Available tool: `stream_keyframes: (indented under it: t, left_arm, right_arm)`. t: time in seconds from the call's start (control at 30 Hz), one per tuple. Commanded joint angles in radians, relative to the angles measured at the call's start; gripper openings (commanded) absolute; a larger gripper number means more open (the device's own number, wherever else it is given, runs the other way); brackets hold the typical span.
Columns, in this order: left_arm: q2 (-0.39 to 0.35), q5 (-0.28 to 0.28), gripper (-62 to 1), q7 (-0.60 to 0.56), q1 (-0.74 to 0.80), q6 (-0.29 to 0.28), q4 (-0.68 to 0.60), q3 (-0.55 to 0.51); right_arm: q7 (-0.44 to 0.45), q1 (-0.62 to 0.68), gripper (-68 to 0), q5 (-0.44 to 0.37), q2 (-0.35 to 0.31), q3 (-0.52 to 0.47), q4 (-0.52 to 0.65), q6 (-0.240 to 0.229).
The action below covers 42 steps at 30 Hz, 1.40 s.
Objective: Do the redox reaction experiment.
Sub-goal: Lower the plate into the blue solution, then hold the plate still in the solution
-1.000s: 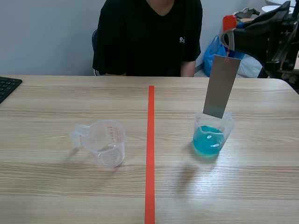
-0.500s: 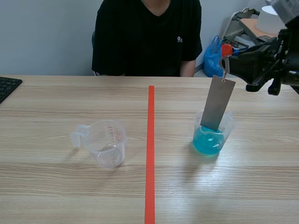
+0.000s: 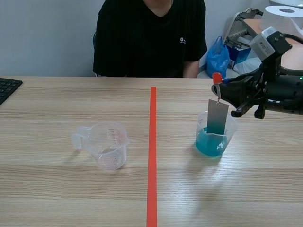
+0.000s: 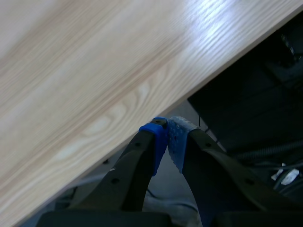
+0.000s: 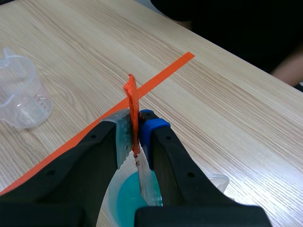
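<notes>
A grey metal strip [image 3: 217,116] with an orange-red tab [image 3: 217,78] at its top hangs from my right gripper [image 3: 219,89], which is shut on the tab. Its lower end dips into the blue liquid of a clear plastic cup [image 3: 216,135] right of the tape line. In the right wrist view the tab [image 5: 133,110] is pinched between the pads, the strip [image 5: 145,180] runs down into the blue cup [image 5: 135,200] under the gripper [image 5: 136,124]. An empty clear measuring cup [image 3: 108,144] stands left of the line, also the cup [image 5: 21,90]. My left gripper [image 4: 166,140] is shut on nothing at the table's edge.
A person in a black shirt [image 3: 149,38] sits across the table. A black keyboard corner [image 3: 7,88] lies at the far left. The orange-red tape line [image 3: 152,151] splits the table. Bags and a white roll [image 3: 283,16] stand behind at the right.
My right arm has come down, lowering the metal strip from above the blue cup until its lower part stands in the liquid. The empty cup has stayed put.
</notes>
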<state>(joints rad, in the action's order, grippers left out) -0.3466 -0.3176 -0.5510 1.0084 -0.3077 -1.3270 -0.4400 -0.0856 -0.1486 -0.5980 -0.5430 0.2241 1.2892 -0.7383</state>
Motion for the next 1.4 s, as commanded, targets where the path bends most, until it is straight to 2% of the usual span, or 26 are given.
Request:
stream_keyframes:
  t: [0.0, 0.07, 1.1, 1.37]
  left_arm:
    - [0.000, 0.010, -56.7, 0.024, -0.017, 0.002, -0.011, -0.008]
    - [0.000, 0.010, -56.7, 0.052, -0.026, 0.002, -0.011, -0.008]
    - [0.000, 0.010, -56.7, 0.047, -0.023, -0.001, -0.016, -0.008]
    - [0.000, 0.010, -56.7, 0.043, -0.023, -0.001, -0.016, -0.008]
  right_arm:
    - [0.000, -0.015, -66.3, -0.003, -0.013, -0.005, 0.013, -0.007]
    - [0.002, -0.015, -66.3, -0.003, -0.013, -0.005, 0.013, -0.007]
    - [0.002, -0.015, -66.3, 0.011, -0.018, -0.005, 0.014, -0.007]
    - [-0.019, -0.014, -66.2, -0.076, -0.083, -0.007, 0.076, -0.007]
